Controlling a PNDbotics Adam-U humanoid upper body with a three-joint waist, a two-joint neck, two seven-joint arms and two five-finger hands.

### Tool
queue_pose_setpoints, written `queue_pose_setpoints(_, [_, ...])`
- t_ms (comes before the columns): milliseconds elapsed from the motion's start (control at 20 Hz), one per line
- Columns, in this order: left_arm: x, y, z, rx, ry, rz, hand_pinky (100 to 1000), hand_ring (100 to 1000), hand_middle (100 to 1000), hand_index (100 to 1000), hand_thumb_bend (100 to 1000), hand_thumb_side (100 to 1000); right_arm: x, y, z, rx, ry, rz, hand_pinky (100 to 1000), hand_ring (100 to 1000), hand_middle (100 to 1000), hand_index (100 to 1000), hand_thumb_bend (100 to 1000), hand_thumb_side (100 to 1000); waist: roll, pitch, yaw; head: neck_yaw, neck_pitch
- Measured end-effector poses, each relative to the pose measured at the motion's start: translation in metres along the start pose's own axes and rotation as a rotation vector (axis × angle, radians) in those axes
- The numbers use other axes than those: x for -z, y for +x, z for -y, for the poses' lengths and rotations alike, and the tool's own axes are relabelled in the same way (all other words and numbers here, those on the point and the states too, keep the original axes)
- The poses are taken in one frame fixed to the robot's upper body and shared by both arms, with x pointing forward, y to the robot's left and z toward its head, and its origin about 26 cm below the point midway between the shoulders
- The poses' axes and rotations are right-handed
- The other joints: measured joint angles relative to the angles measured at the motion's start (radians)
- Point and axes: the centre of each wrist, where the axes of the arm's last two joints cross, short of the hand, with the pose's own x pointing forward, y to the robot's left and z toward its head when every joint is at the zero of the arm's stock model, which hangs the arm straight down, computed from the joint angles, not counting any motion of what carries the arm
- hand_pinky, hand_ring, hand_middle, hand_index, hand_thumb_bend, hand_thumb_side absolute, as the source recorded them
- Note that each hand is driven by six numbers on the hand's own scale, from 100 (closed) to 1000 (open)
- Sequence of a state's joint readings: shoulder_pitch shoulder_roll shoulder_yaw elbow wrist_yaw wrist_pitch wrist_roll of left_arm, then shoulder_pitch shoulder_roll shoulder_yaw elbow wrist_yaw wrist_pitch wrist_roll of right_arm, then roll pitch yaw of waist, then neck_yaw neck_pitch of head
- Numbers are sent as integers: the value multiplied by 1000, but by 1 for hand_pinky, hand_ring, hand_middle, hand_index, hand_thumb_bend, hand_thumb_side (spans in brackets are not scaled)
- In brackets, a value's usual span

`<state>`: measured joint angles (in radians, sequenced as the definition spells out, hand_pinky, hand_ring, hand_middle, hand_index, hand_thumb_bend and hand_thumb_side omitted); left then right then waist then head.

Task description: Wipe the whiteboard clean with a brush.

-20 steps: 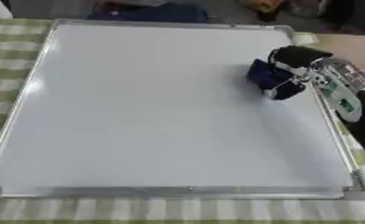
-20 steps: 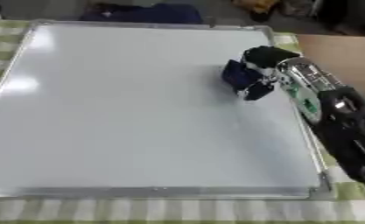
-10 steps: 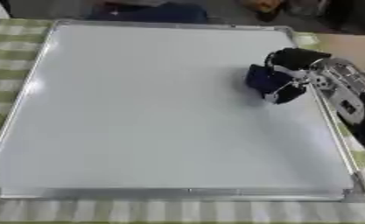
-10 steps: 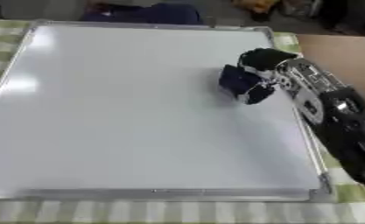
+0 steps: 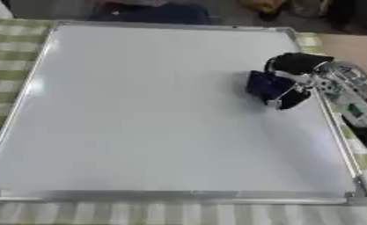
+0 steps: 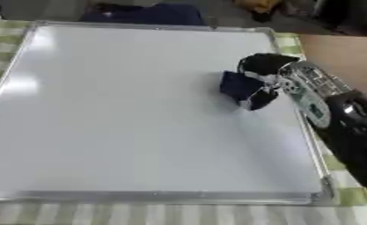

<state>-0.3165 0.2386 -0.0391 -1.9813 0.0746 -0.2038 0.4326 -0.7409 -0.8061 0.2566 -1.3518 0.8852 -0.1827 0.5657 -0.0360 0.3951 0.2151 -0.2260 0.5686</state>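
Note:
A large whiteboard (image 5: 140,118) with a silver frame fills most of both views, and its surface looks blank white. My right hand (image 5: 294,74) reaches in from the right edge and is shut on a dark blue brush (image 5: 265,85), holding it against the board near its right side. The brush's flat face rests on the white surface. My left hand shows in no view.
The board lies on a green and white checked cloth (image 5: 170,214). Dark blue fabric (image 5: 148,12) sits past the board's far edge. A brown tabletop (image 6: 348,52) shows at the upper right.
My right hand with the brush has slid a little leftward and toward the near side across the board. The board has not moved.

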Motion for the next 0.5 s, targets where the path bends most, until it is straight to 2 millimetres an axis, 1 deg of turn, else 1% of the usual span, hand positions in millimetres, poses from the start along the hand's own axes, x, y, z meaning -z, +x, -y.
queue_pose_setpoints(250, [0,0,0,0,-1,-1,635,822,806,622,195,1000,-1,0,1,4,12,-4,596,674,280,324,100,137,0,0,2,0,0])
queue_pose_setpoints(500, [0,0,0,0,-1,-1,635,823,807,622,192,1000,3,-3,2,21,-8,-55,595,676,282,328,100,143,0,0,6,0,0])
